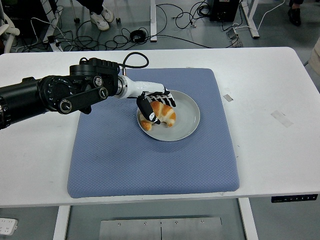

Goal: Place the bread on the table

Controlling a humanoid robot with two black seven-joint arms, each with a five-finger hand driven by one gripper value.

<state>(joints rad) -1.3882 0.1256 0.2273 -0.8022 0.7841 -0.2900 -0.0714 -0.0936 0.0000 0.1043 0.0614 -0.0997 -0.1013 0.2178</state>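
A golden croissant, the bread (161, 114), lies on a grey round plate (186, 118) in the middle of a blue mat (150, 150). My left hand (154, 105) reaches in from the left over the plate's left side. Its black and white fingers (165, 98) are curled over the bread's top, and the thumb presses its left end, so the hand is shut on the bread. The bread looks slightly tilted, with its underside close to the plate. The right arm is out of view.
The white table (270, 100) shows bare surface left and right of the mat, with two tape marks (281, 118) on the right. Cables and chair legs lie on the floor beyond the far edge.
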